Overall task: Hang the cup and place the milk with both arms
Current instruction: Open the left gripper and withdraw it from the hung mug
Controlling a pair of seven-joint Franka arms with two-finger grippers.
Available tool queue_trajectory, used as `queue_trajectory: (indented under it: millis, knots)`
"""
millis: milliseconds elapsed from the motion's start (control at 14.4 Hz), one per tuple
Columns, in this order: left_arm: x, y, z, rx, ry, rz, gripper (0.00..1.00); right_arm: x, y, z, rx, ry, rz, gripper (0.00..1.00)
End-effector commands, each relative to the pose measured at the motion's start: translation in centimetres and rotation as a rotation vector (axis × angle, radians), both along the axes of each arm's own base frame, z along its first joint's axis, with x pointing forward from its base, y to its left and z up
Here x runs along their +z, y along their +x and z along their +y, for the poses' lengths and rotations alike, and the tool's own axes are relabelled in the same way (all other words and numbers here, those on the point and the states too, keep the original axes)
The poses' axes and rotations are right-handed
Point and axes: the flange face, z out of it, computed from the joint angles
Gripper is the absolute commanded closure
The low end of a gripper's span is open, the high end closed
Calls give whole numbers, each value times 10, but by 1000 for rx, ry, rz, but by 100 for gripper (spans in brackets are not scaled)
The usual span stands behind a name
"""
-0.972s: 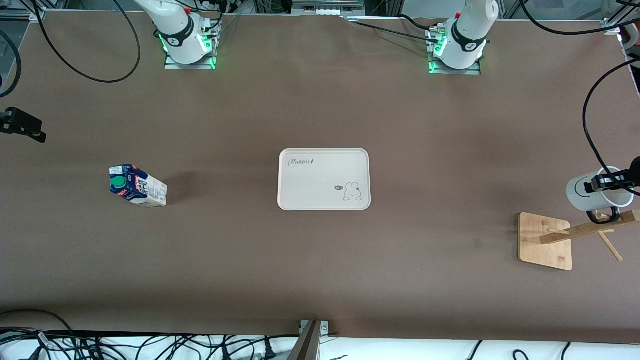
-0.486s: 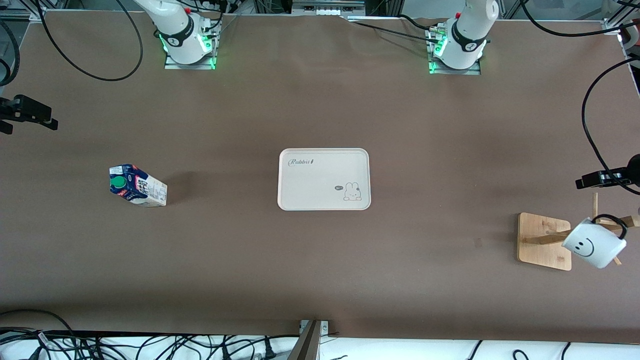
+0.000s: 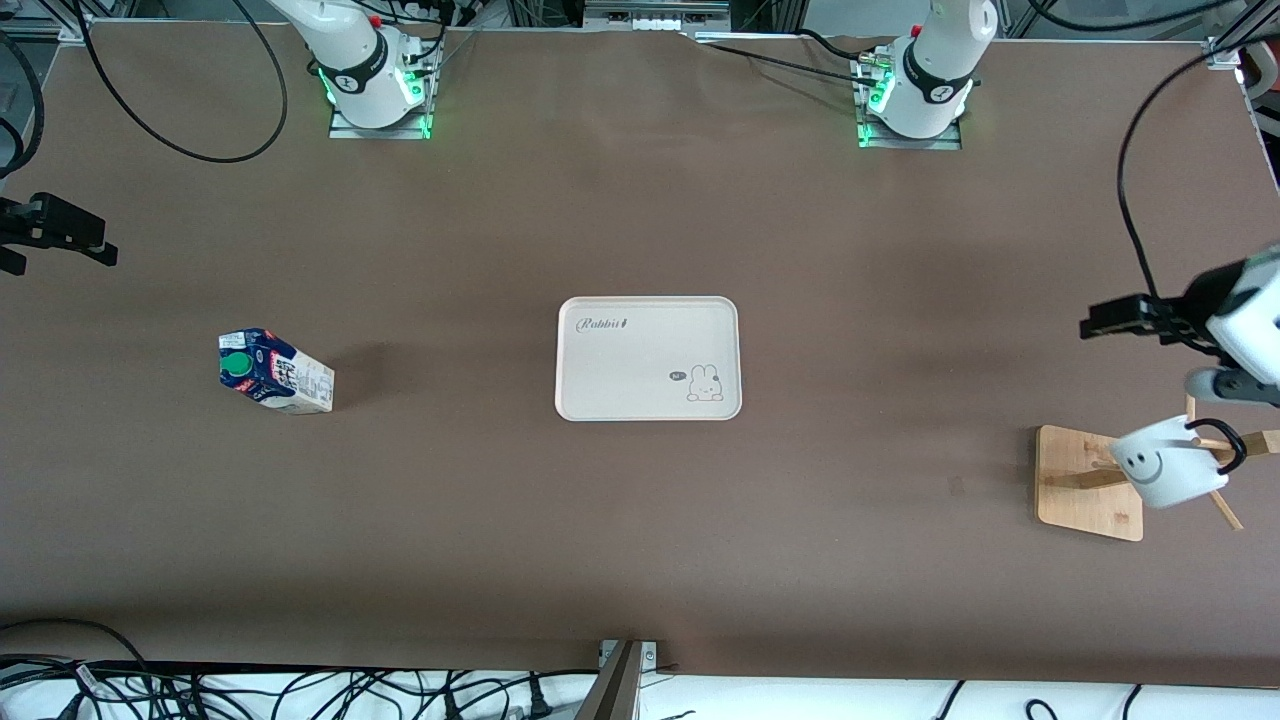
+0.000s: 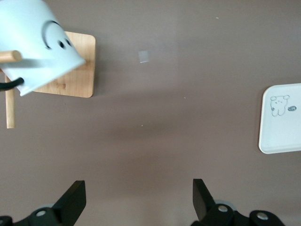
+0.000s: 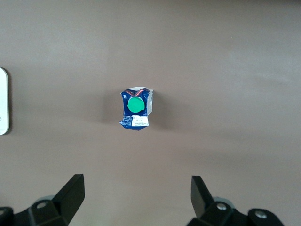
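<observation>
Since the earlier frame the cup (image 3: 1168,462) had swung on its peg, and my left pincer (image 3: 1130,322) had drawn away from it toward the tray.

Nearest the front camera, the cup hung by its black handle on the wooden rack (image 3: 1088,483) at the left arm's end of the counter (image 3: 640,530). It hung tilted, mouth away from the post, I judged because the handle alone carried it.

Farther off, the milk (image 3: 274,371) stood upright on the counter toward the right arm's end, well apart from the tray (image 3: 648,357), which lay between it and the rack.

The left wrist view showed the left pincer wide open and empty. The right wrist view showed the right pincer (image 5: 134,200) over the milk, also wide open, holding nothing; the front view did not show that.
</observation>
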Motion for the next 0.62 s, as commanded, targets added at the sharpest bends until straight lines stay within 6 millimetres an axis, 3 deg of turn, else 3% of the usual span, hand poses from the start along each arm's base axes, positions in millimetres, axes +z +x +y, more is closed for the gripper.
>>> queue_trajectory:
  millis: [0,69,139,347,556]
  knots:
    - [8,-7,-5,-21,22,1,0,8,-5,-2,8,7,-6,0]
    - [14,-9,-2,-15,26,-10,0,6,-5,-1,6,10,1,0]
    - [27,-17,-13,-26,32,-42,0,6,-5,-2,3,8,2,0]
    - [24,-44,-30,-26,57,-126,0,6,-5,-3,3,7,2,0]
    - [30,-83,-30,-2,64,-234,0,2,-4,-6,0,7,9,0]
